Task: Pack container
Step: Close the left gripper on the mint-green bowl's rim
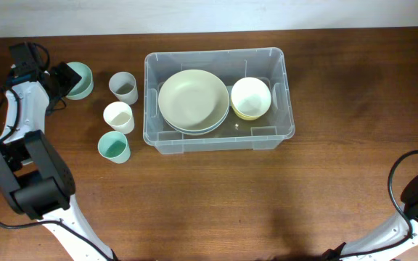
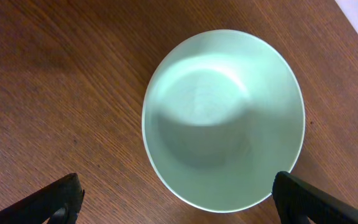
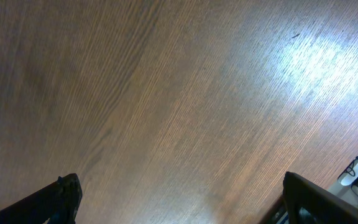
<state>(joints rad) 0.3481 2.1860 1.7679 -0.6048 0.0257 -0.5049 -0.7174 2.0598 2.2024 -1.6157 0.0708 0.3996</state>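
Note:
The clear plastic container (image 1: pixel 281 129) stands at the table's middle. It holds stacked pale green plates (image 1: pixel 193 100) and a cream bowl (image 1: pixel 251 96) on a yellow one. A mint green bowl (image 1: pixel 82 78) sits at the far left; it fills the left wrist view (image 2: pixel 224 118). My left gripper (image 1: pixel 62 80) is open and hovers over this bowl, its fingertips (image 2: pixel 176 199) spread wide, empty. A grey cup (image 1: pixel 123 87), a cream cup (image 1: pixel 119 116) and a teal cup (image 1: pixel 114 147) stand left of the container. My right gripper (image 3: pixel 179 196) is open over bare wood, empty.
The right arm's forearm and cable (image 1: pixel 412 188) lie at the table's right edge. The left arm's base (image 1: pixel 31 177) sits at the front left. A white wall runs along the table's far edge (image 1: pixel 209 14).

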